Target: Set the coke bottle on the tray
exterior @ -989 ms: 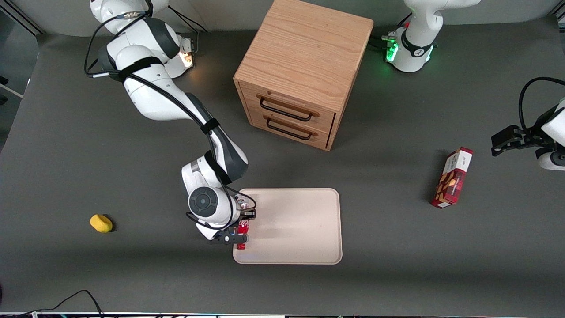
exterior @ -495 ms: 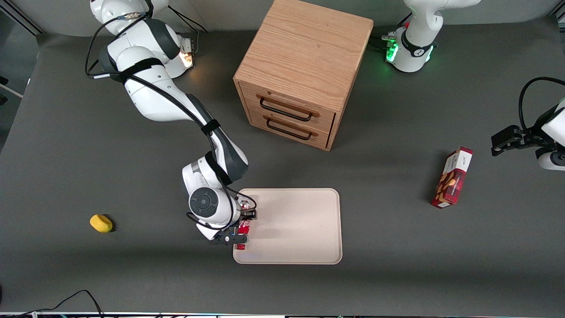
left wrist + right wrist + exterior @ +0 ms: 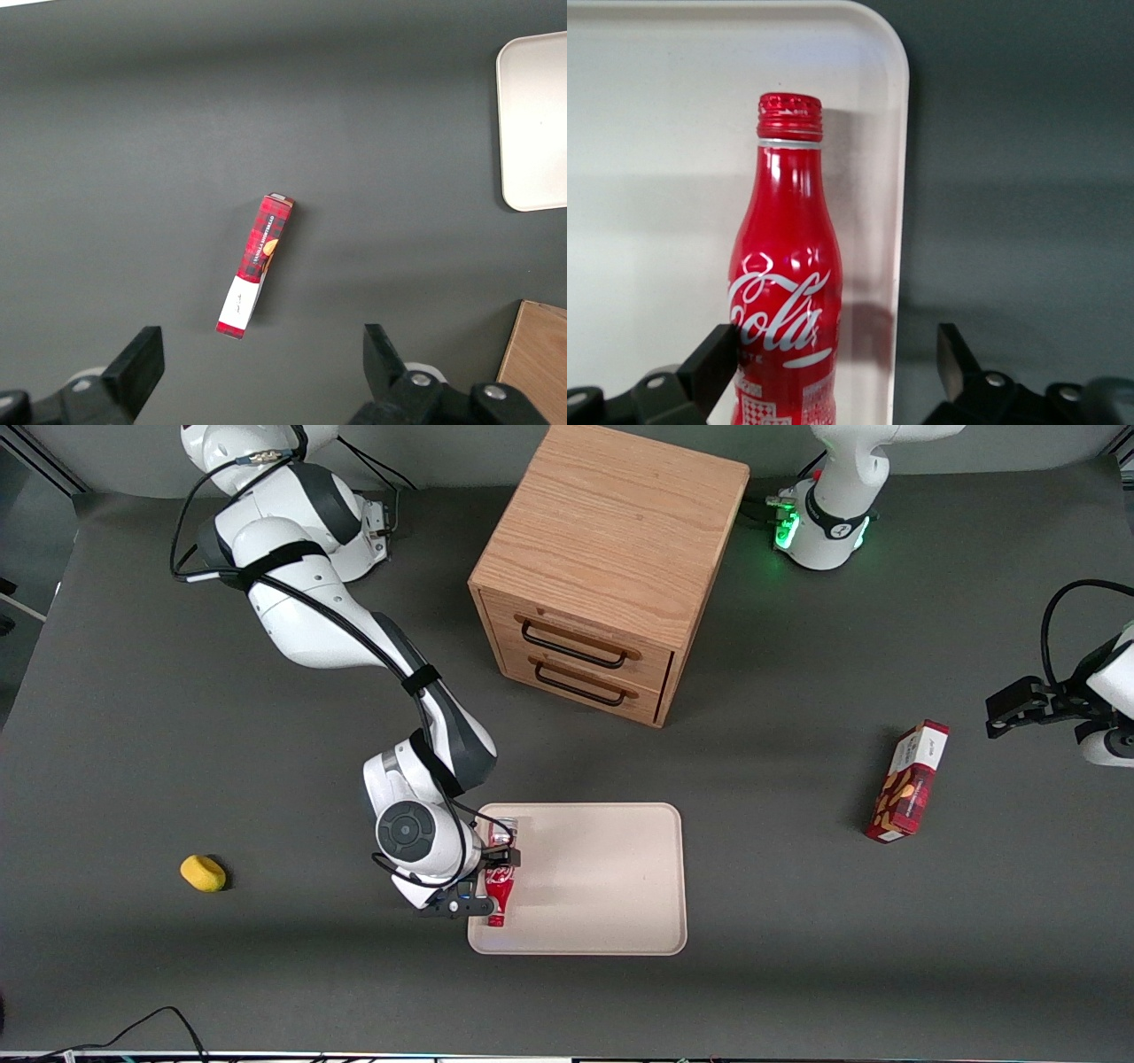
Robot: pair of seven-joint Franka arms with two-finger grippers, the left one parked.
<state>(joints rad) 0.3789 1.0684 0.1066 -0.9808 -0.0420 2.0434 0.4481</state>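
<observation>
The coke bottle (image 3: 499, 886), red with white script, lies on the beige tray (image 3: 602, 886) along the rim at the working arm's end, its cap pointing toward the front camera. My right gripper (image 3: 493, 881) hovers over it with the fingers spread wide. In the right wrist view the bottle (image 3: 787, 266) lies on the tray (image 3: 656, 133) between the gripper's (image 3: 833, 363) open fingers, close to one finger (image 3: 713, 359) and well apart from the other. The tray's corner also shows in the left wrist view (image 3: 536, 115).
A wooden two-drawer cabinet (image 3: 611, 567) stands farther from the front camera than the tray. A red snack box (image 3: 908, 784) lies toward the parked arm's end and shows in the left wrist view (image 3: 255, 266). A yellow object (image 3: 203, 872) lies toward the working arm's end.
The fingers have opened and let go of the bottle. The bottle has settled onto the tray and now shows at full length. The wrist has shifted slightly away from the tray.
</observation>
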